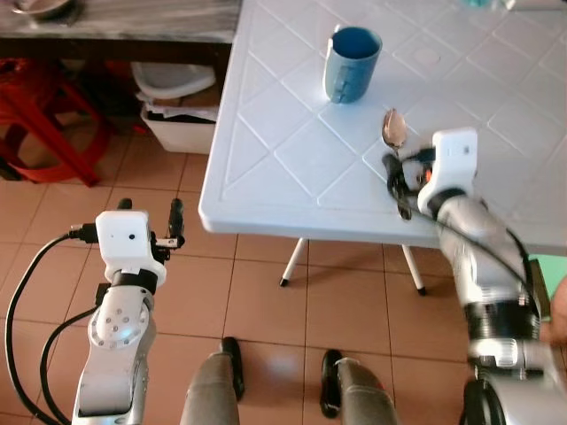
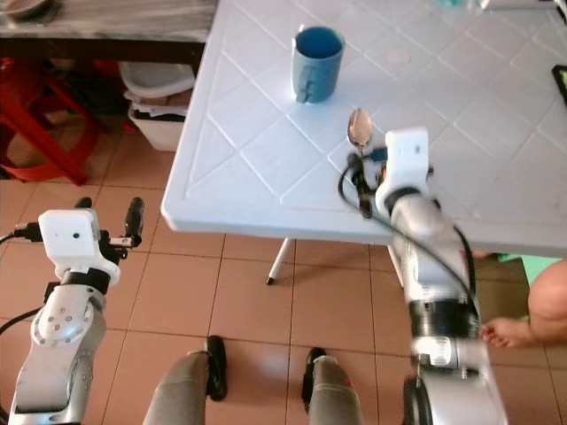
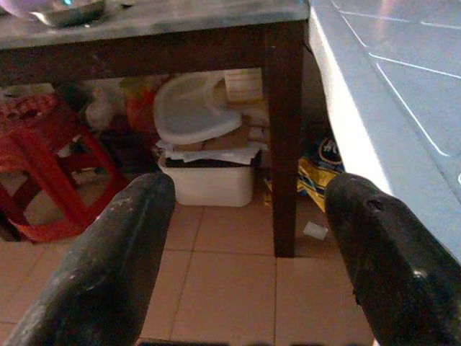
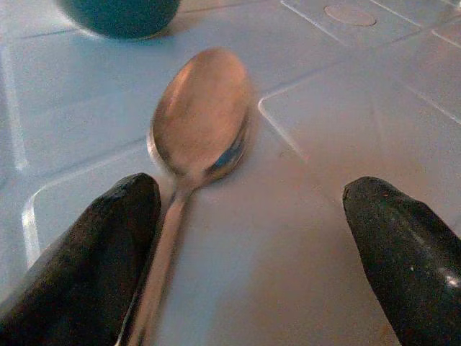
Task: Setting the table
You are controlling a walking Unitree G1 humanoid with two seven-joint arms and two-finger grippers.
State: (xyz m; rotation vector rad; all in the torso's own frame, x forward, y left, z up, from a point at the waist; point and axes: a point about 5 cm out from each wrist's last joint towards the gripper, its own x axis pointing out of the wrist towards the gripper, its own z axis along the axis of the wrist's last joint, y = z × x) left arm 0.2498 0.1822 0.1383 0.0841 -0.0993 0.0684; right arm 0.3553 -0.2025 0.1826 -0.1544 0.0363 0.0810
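Currently the white plastic surface point(image 1: 292, 168) takes up the upper right of the frame, moulded with a diamond grid, above a tiled floor point(image 1: 266, 301). At upper left are a dark wooden table point(image 1: 124, 27), a red stool point(image 1: 44, 124) and a white tub point(image 1: 182, 124) beneath it. A blue mug point(image 1: 353, 64) stands upright on the surface near top centre.

The right gripper point(image 1: 396, 181) sits low over the surface at right of centre, fingers spread, with the spoon point(image 4: 198, 137) lying flat between them. The left gripper point(image 1: 177, 221) hangs at lower left off the surface edge, fingers apart, holding nothing.

Spoon: metal, bowl facing up and pointing toward the mug, handle running back close along one finger point(image 4: 79, 267).

Risks, as judged:
- The handle lies off-centre, touching or nearly touching one finger. Closing could push it sideways rather than pinch it.
- A thin flat handle on smooth plastic may slip out.
- Sliding it forward could knock the mug.
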